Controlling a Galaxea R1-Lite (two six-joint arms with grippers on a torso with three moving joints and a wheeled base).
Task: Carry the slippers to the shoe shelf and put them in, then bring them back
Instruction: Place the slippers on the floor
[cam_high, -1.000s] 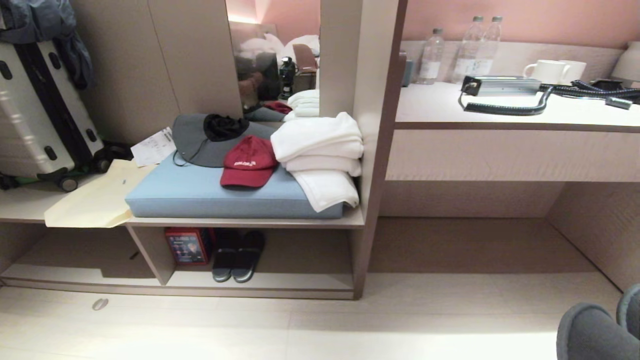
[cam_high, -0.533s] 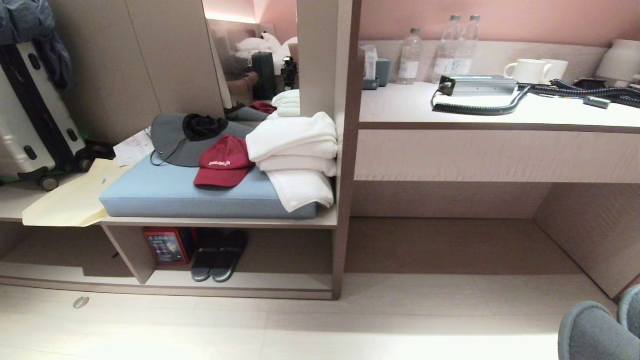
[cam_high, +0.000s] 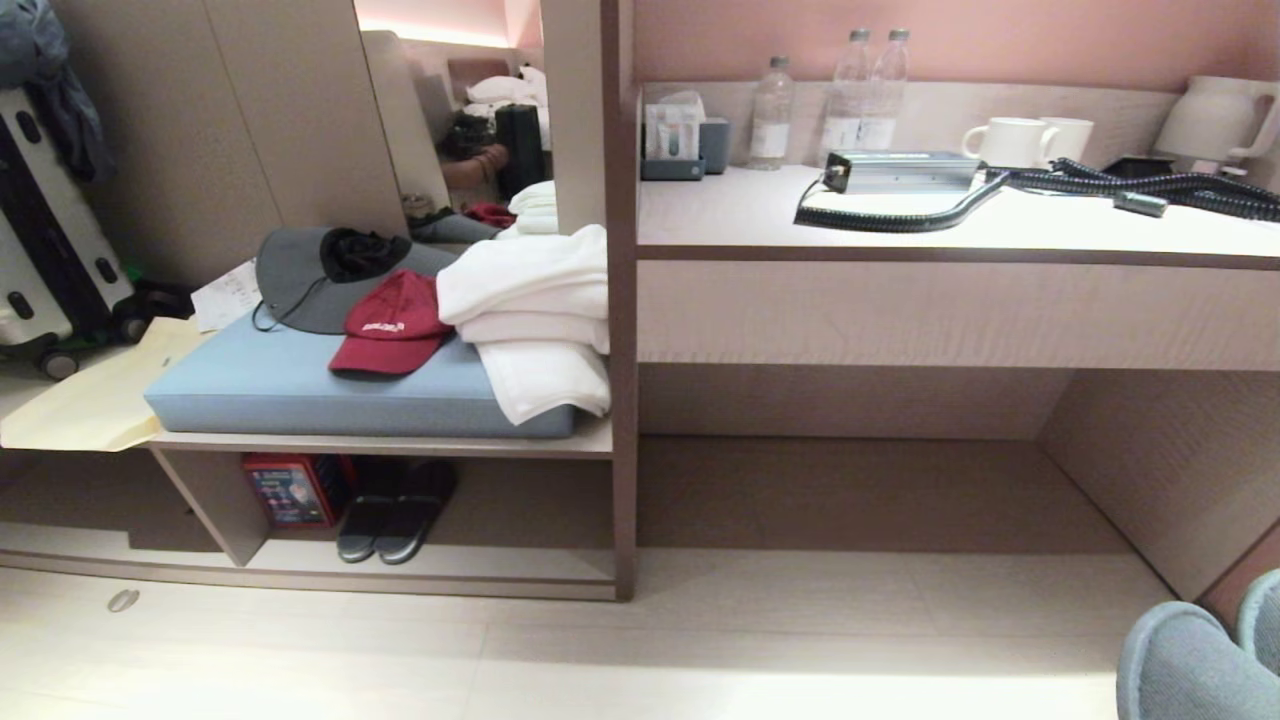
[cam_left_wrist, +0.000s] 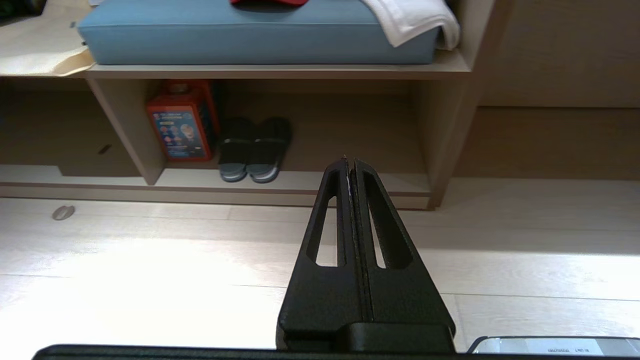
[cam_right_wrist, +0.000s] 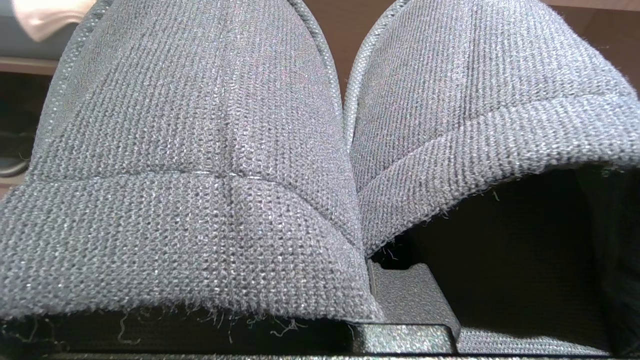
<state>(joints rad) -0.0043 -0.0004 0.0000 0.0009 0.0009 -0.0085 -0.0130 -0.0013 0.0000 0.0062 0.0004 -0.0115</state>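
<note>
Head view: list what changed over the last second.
Only the camera moved: the whole scene slid left in the picture, so the robot is shifting right. The slippers stay in the right gripper; the dark pair stays in the shelf; the left gripper stays shut, empty.

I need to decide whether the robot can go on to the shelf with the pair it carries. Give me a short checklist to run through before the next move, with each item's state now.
1. Both slippers on the right gripper, side by side: ok.
2. Right jaws shut on the pair: ok.
3. Left gripper empty, jaws together, above the floor: ok.
4. Free space in the shoe shelf to the right of the dark slippers: ok.
5. Floor up to the shelf: one small flat thing lies off to the left, the rest bare: ok.
6. Slippers lined up with that cubby: not ok, they show at the head view's lower right corner.
</note>
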